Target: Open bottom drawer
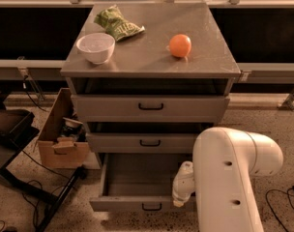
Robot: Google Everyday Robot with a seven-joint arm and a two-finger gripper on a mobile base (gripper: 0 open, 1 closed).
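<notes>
The bottom drawer (132, 203) of the grey metal cabinet is pulled out, showing its plain grey interior and a small black bar handle (152, 207) on its front. The middle drawer (142, 142) and the top drawer (151, 108) above it are closed. My gripper (182, 191) is a white piece at the drawer's right end, just above its front edge and right of the handle. My large white arm (229, 178) fills the lower right and hides the drawer's right side.
On the cabinet top stand a white bowl (95, 47), a green chip bag (117, 25) and an orange (180, 46). A cardboard box (60, 139) with items sits on the floor at the left. A black stand and cables (21, 178) lie at the lower left.
</notes>
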